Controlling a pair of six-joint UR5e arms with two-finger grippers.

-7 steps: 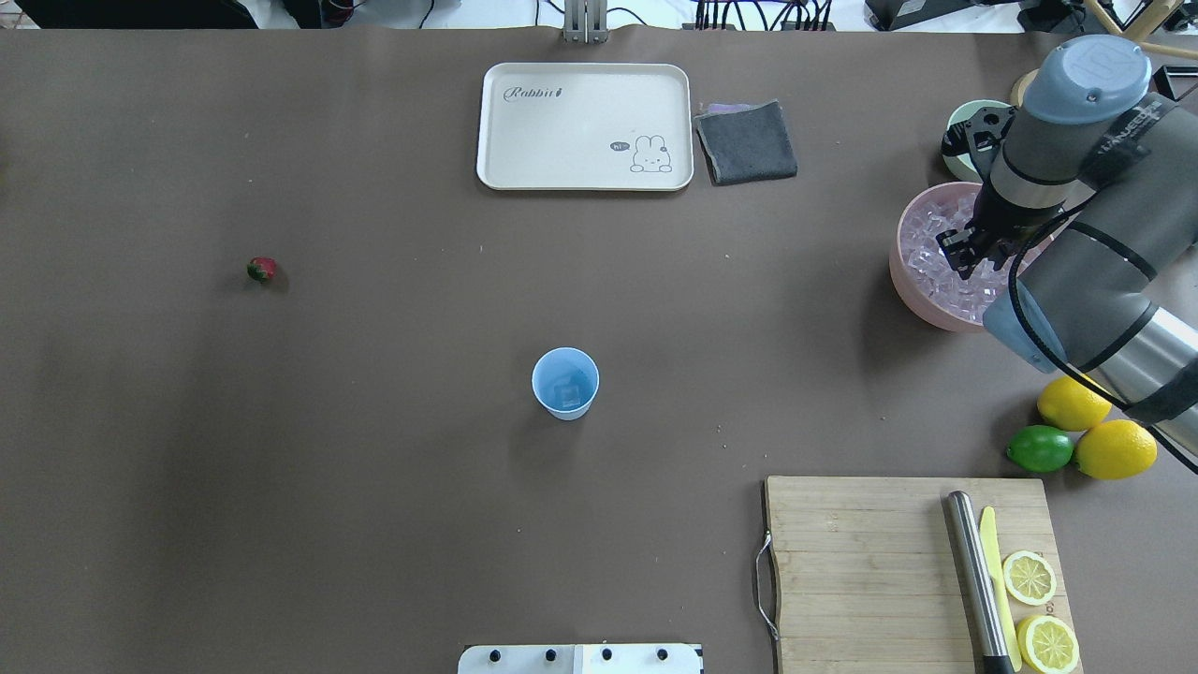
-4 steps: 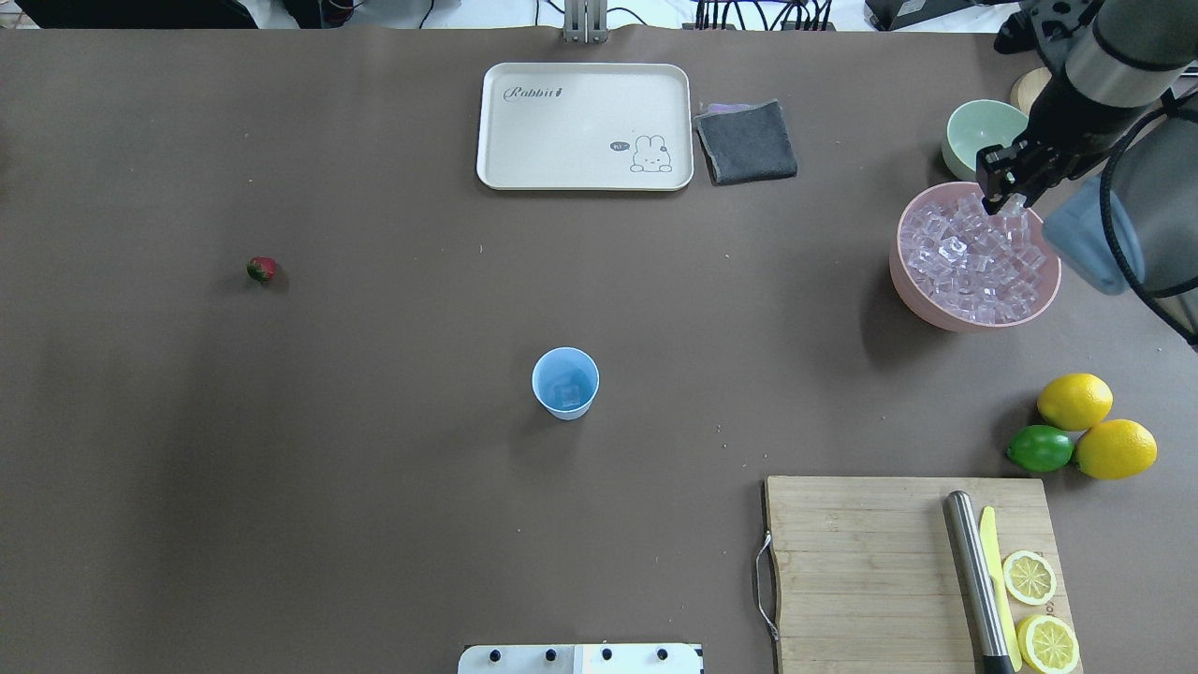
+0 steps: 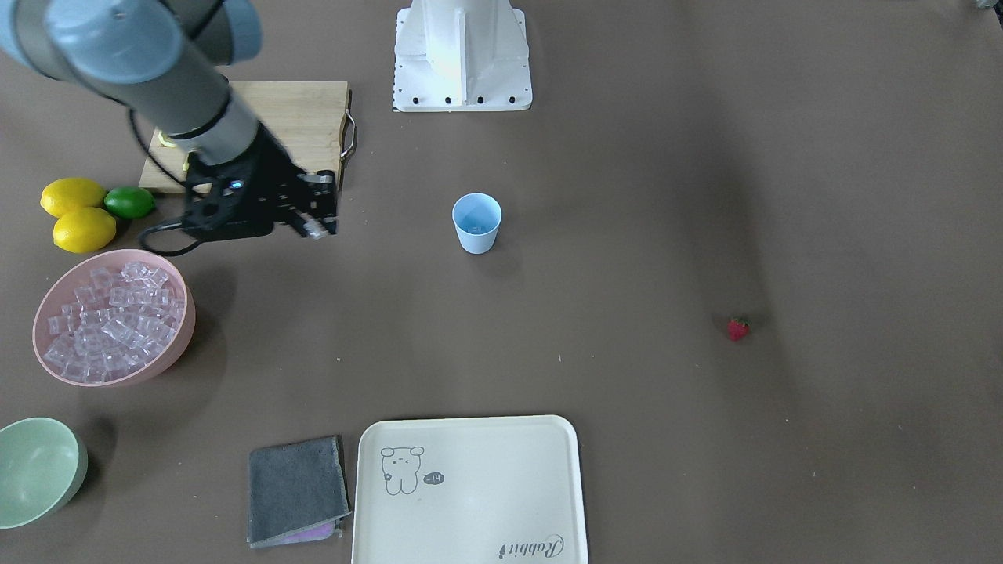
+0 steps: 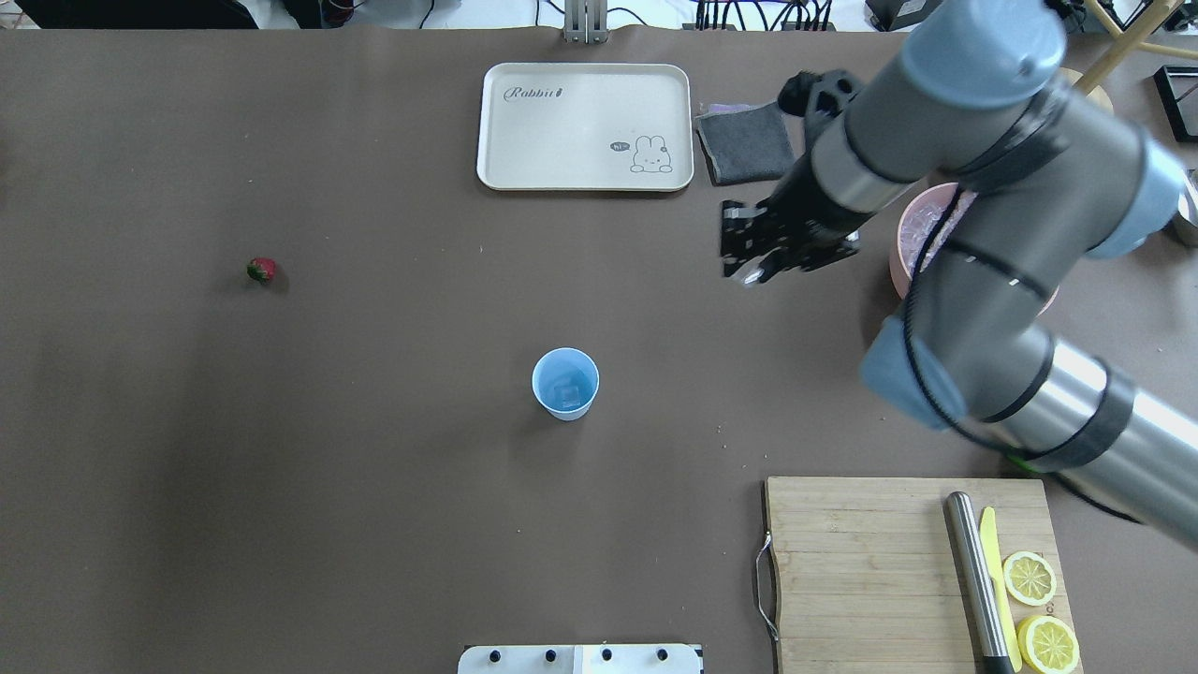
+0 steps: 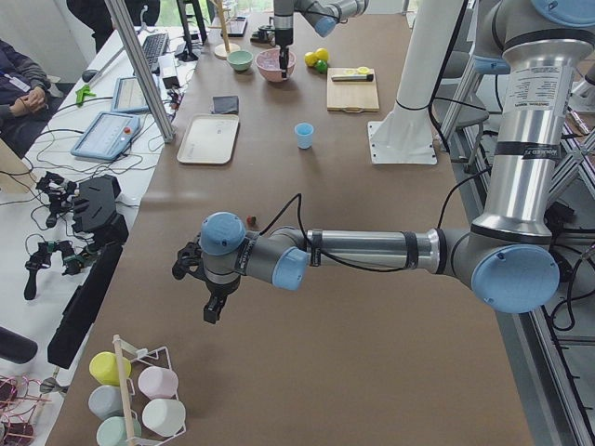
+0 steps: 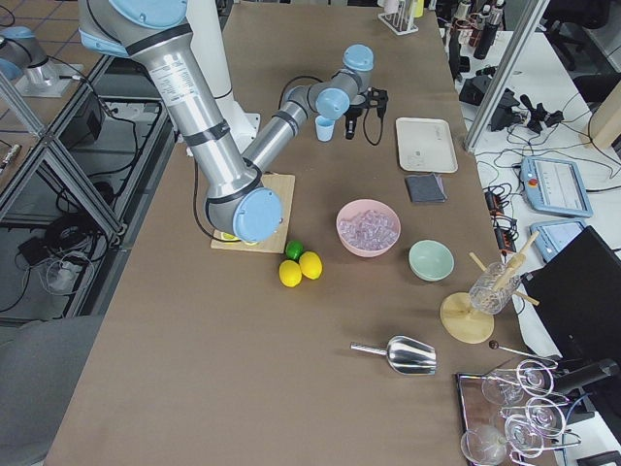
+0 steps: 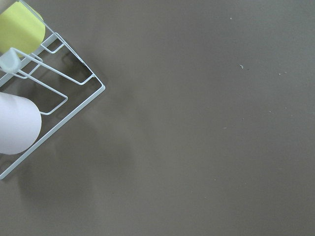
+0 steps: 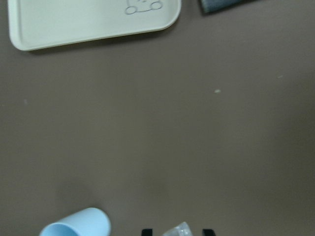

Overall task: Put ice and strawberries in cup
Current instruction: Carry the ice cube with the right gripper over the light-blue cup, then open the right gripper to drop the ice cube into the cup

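While right gripper (image 4: 752, 271) grips ice cube (image 8: 177, 229), cup (image 4: 565, 383) upright, strawberry (image 4: 262, 270) well apart

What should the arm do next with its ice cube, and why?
Probably carry the right gripper sideways until it is above the cup. Its jaws pinch an ice cube, and the cup is not underneath yet.

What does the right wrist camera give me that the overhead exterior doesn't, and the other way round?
Only the right wrist view clearly shows the ice cube pinched in the right gripper, at its bottom edge. Only the overhead exterior shows the strawberry lying alone far to the left, and the cutting board. Both show the cup, the tray and the grey cloth.
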